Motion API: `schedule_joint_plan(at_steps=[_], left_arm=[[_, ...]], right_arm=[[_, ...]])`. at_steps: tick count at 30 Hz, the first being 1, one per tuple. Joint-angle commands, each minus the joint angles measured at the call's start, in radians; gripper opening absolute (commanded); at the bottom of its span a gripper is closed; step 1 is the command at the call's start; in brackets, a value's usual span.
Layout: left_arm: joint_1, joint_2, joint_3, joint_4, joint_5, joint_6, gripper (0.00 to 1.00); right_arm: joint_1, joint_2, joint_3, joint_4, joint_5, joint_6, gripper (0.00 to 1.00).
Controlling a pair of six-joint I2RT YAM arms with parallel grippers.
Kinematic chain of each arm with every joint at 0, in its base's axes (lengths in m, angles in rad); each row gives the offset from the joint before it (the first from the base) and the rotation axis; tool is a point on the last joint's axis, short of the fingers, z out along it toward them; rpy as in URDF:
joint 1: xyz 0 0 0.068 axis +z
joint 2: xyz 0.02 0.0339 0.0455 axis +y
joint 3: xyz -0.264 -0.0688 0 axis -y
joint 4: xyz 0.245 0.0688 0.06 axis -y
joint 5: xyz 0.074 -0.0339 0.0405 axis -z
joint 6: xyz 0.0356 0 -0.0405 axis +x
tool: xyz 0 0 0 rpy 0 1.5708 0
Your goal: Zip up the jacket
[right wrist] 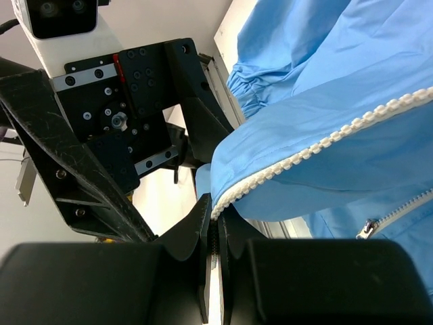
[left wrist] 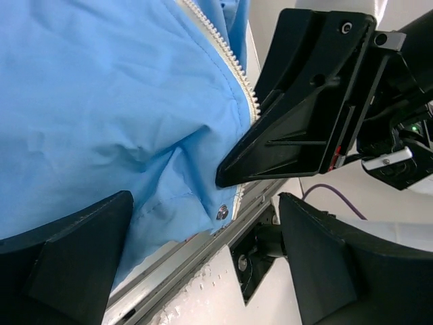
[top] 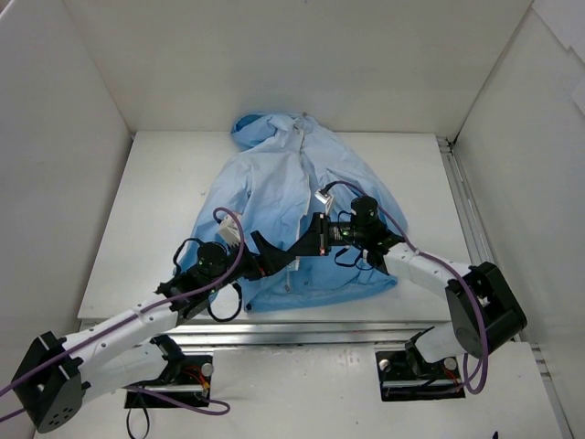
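**At the hem (top: 302,294) — right gripper (right wrist: 215,217) holds the zipper (right wrist: 325,142)**

Spread on the desk (top: 164,183), the jacket (top: 283,183) lies with its hood (top: 265,126) at the end farthest from the hem. The right gripper is pinched tight on the bottom end of one zipper half, just above the hem. The left gripper (left wrist: 203,223) stands wide, holding nothing, and faces it from just beside the hem. From the hem the teeth run straight toward the hood — so any pull, I judge, must follow that line. What may be the slider (right wrist: 367,227) sits on the other half, near the hem.
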State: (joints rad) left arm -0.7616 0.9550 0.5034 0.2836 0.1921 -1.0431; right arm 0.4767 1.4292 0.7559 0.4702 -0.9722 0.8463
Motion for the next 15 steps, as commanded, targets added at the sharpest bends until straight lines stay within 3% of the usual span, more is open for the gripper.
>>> schedule_joint_plan(at_steps=[1,15], left_arm=[[0.005,0.013,0.007,0.154,0.058,0.034,0.83],[0.005,0.048,0.007,0.223,0.135,0.049,0.39]], right_arm=[[-0.006,-0.039,0.039,0.099,-0.051,0.014,0.0],[-0.018,-0.041,0.037,0.114,-0.076,0.02,0.0]])
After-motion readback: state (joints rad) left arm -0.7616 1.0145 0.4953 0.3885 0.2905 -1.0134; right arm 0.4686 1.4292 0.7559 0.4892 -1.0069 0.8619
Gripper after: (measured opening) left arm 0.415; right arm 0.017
